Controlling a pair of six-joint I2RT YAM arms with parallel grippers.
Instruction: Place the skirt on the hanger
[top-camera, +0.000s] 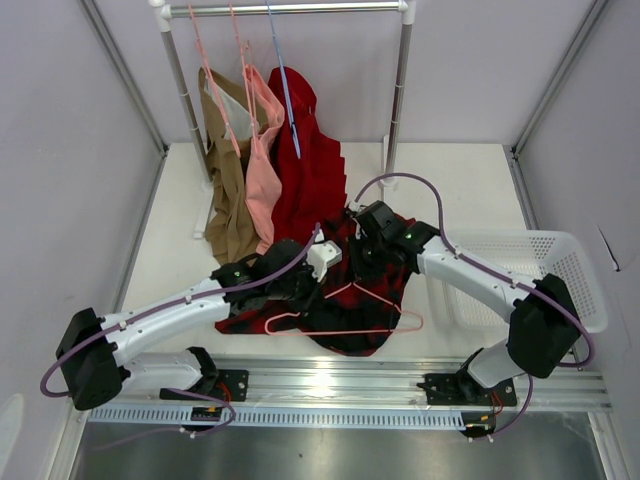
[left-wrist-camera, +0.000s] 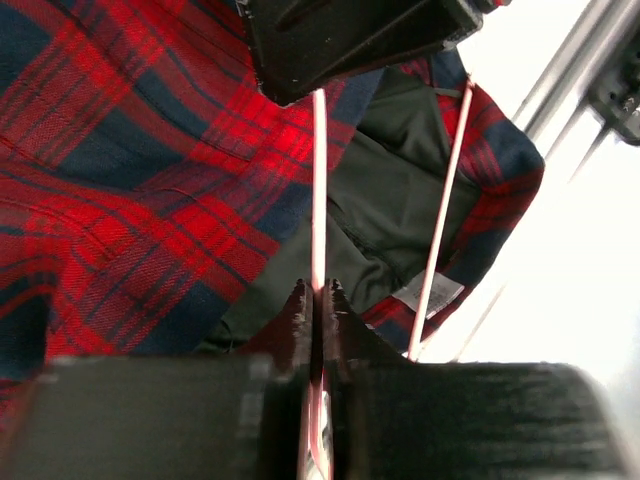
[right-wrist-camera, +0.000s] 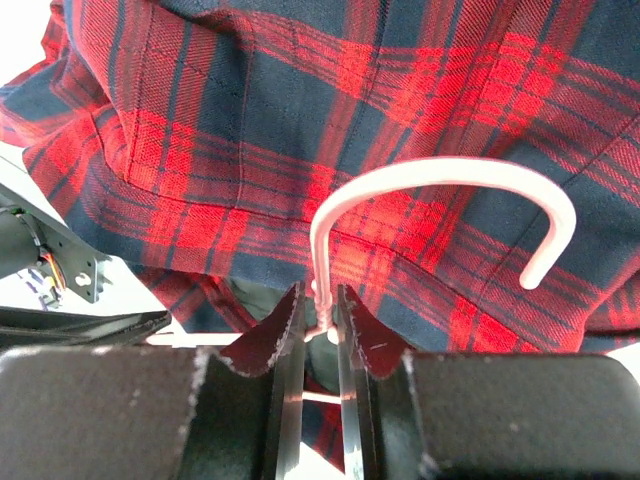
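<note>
Right up against the lens, the left gripper (left-wrist-camera: 316, 290) has its jaws pinched shut on a thin pink rod of the hanger (left-wrist-camera: 319, 200). That rod runs straight away toward 12 o'clock in the left wrist view, with a second rod slanting alongside at 1 o'clock. Over to the right gripper (right-wrist-camera: 321, 295): its jaws are clamped on the hanger's neck, just below the hook (right-wrist-camera: 450, 168), which arches toward 3 o'clock in that wrist view. So both arms have the hanger, and beneath it lies the skirt (top-camera: 370, 315), red-and-dark tartan, rumpled on the surface (top-camera: 180, 210) mid-frame in the overhead view, between the two arms. From above, the hanger is held up over the cloth, its long bar running 9 to 3 o'clock and its neck at 12 o'clock beneath the right jaws. The left jaws hold the shoulder close to the neck. Dark lining (left-wrist-camera: 390, 190) shows beside the gripped rod, with a white label (left-wrist-camera: 432, 292) at its edge, so I'd judge the waist opening sits about there. That's the relation that matters: the hanger is above the skirt, not in it, and neither grip seems to hold any cloth. Beyond at 12 o'clock stands the rail (top-camera: 290, 8) with its hanging garments (top-camera: 315, 170), and at 3 o'clock a white basket (top-camera: 570, 265).
</note>
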